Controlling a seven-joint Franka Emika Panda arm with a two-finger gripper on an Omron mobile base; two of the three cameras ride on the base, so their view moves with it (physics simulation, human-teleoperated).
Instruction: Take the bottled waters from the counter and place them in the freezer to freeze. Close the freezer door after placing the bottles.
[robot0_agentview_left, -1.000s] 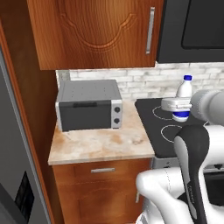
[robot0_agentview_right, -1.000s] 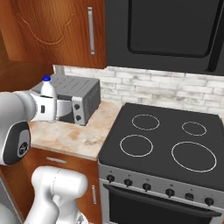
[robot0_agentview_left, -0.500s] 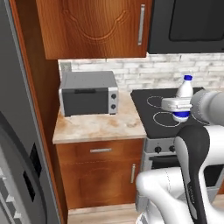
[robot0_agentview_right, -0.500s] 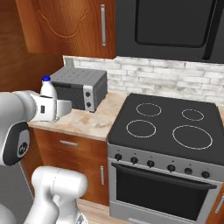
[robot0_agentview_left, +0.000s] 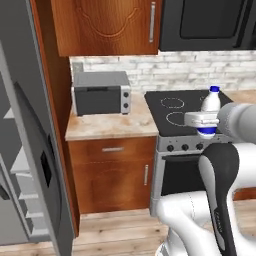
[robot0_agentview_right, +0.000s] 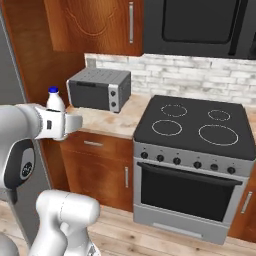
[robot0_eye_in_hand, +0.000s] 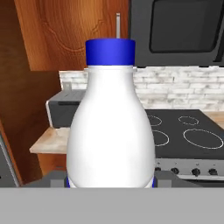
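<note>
At your far left in the left base view stands one freezer (robot0_agentview_left: 12, 165), tall and grey, with its freezer door (robot0_agentview_left: 37, 150) swung open toward you and pale shelves showing behind it. Next in size you have one black stove (robot0_agentview_right: 192, 150) with four ring burners and a row of knobs over its oven window, and one dark microwave (robot0_agentview_left: 207, 22) hung above it. One carved wooden upper cabinet (robot0_agentview_left: 107, 25) sits over the bench (robot0_agentview_left: 112, 125), a tan marbled slab on reddish-brown cabinets between the freezer side and the stove. On that bench you can count one grey toaster oven (robot0_agentview_left: 101, 92), standing back against the pale brick wall; the rest of the slab you see is bare.

You can count one bottled water (robot0_eye_in_hand: 111, 127), white-bodied with a blue cap and a blue band low on its body. It is upright and off the bench, held out in the air in front of the stove in the left base view, and beside the toaster oven in the right base view. The fingers (robot0_agentview_left: 207, 120) are spread wide around its lower body, with the cap standing above the hand. In the hand view the bottle stands between you and the stove and toaster oven, hiding the middle of the brick wall. Between the bottle and the open freezer lies the bench corner with its wooden side panel.
</note>
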